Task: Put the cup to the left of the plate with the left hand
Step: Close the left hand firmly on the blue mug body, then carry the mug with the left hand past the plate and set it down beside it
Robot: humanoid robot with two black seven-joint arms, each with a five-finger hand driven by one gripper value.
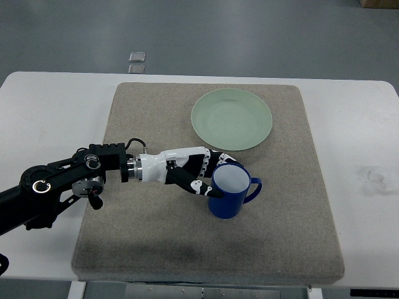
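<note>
Top view: the left hand [198, 173] wraps its fingers [201, 185] around the blue cup [228, 190], which stands upright on the grey mat [156, 237]. The green plate [232, 119] lies just beyond the hand, close to the cup's rim. Bare mat stretches behind the hand toward the counter [43, 112] edge.

One steep overhead view from the robot's side, facing the table [37, 106] and mat [206, 249], floor beyond, probably fairly close.
</note>
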